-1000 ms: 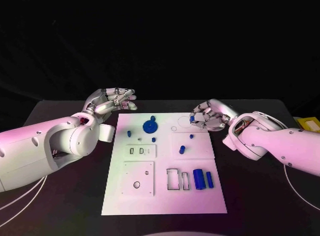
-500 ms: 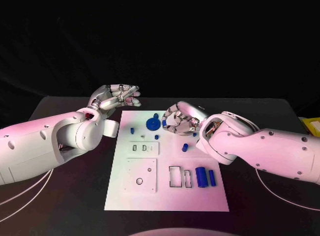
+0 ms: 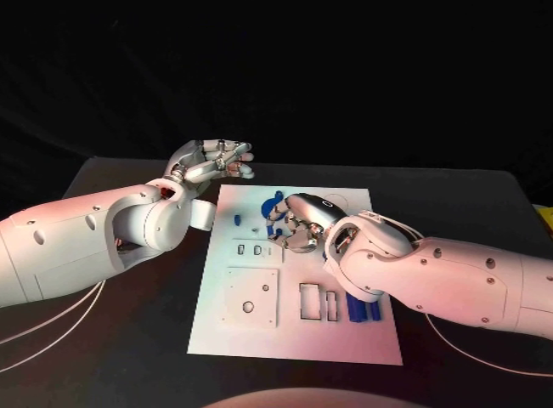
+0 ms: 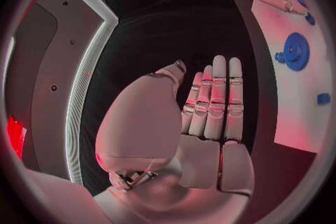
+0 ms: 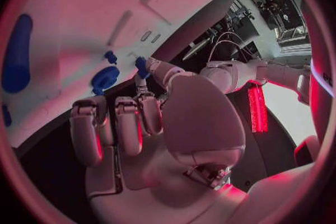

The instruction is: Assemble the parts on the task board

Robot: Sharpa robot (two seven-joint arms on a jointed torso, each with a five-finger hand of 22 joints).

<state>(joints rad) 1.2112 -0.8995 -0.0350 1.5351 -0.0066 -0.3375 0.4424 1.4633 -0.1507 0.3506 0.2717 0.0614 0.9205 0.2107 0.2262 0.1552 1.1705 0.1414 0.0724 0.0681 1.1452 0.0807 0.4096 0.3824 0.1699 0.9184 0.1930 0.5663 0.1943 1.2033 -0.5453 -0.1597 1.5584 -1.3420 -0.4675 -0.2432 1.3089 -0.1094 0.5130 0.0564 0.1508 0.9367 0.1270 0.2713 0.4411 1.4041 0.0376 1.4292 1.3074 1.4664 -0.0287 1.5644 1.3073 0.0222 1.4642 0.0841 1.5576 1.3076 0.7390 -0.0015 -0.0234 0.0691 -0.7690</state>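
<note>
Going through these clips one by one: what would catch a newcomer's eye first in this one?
The white task board in the middle of the black table, with small blue parts scattered on it, the blue gear near its far end being among the biggest. The right hand hangs low over the board's middle, fingers curled, close to the gear. The left hand is raised beyond the board's far left corner, holding nothing.

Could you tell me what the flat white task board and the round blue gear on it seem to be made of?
Flat white task board: probably matte plastic or painted sheet, since it is evenly white, without glare, and has clean-cut recesses. Round blue gear: likely moulded or printed plastic, given its uniform saturated colour, dull sheen and crisp teeth.
</note>
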